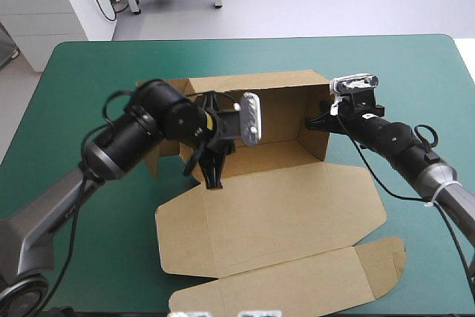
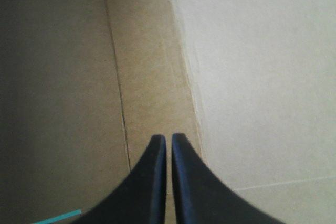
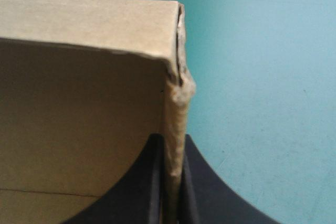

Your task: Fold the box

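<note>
Left gripper (image 1: 214, 181) (image 2: 169, 139): I see it over the left end of the box, pointing down toward the near edge of the desk.
Left fingers (image 2: 152, 182): drawn together, with only a thin slit between them. The tips sit just above brown board beside a fold line, and I can't tell whether they touch it.
Box (image 1: 274, 213) (image 2: 147, 66) (image 3: 79, 129): in the middle of the desk, on its side, its opening facing the near edge. The back wall (image 1: 260, 88) stands upright, and the lid (image 1: 289, 287) lies flat toward the near edge.
Right wall (image 1: 324, 128) (image 3: 176, 108): upright, meeting the back wall at the far right corner. Its front top corner is dented where it meets the top panel.
Right gripper (image 1: 315, 122) (image 3: 173, 137): reaches in from the right at the front edge of that wall.
Right fingers (image 3: 202, 182): nearly closed and clamped on the right wall, one inside the box and one outside, with the board's edge between them.
Desk (image 1: 96, 72) (image 2: 58, 217) (image 3: 262, 77): the teal-green cover shows on all sides of the box.
</note>
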Tool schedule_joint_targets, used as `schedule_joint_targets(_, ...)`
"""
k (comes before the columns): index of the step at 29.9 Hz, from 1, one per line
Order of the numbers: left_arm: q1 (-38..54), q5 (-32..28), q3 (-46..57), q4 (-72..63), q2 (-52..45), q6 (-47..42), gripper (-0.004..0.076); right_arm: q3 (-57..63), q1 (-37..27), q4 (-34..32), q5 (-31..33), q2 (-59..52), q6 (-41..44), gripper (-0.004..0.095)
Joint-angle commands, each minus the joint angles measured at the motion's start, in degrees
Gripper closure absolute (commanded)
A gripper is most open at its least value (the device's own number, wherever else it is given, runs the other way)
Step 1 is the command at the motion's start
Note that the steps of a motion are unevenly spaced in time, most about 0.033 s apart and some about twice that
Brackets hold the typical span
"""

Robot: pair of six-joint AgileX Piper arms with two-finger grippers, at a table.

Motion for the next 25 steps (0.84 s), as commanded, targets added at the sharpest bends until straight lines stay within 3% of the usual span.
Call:
schedule_joint_targets(1, 9.7, 3.1, -3.5, -14.8, -2.7, 2.1, 0.0711, -0.4, -0.6, -4.0, 1.0, -0.7, 1.4, 0.0921)
schedule_joint_targets(8, 28.0, 3.1, -3.5, -30.6, -5.2, 3.1, 0.0732, -0.4, -0.6, -4.9, 2.7, -0.7, 2.1, 0.0919)
schedule_joint_targets(16, 42.3, 0.1, -2.3, -34.0, -9.4, 1.2, 0.0732, -0.4, -0.6, -14.3, 2.9, -0.7, 13.1, 0.0918)
schedule_joint_targets(25, 60.5, -4.6, 14.5, -46.5, -15.2, 3.6, 0.0731, -0.5, -0.6, -17.4, 3.4, -0.7, 16.0, 0.0917)
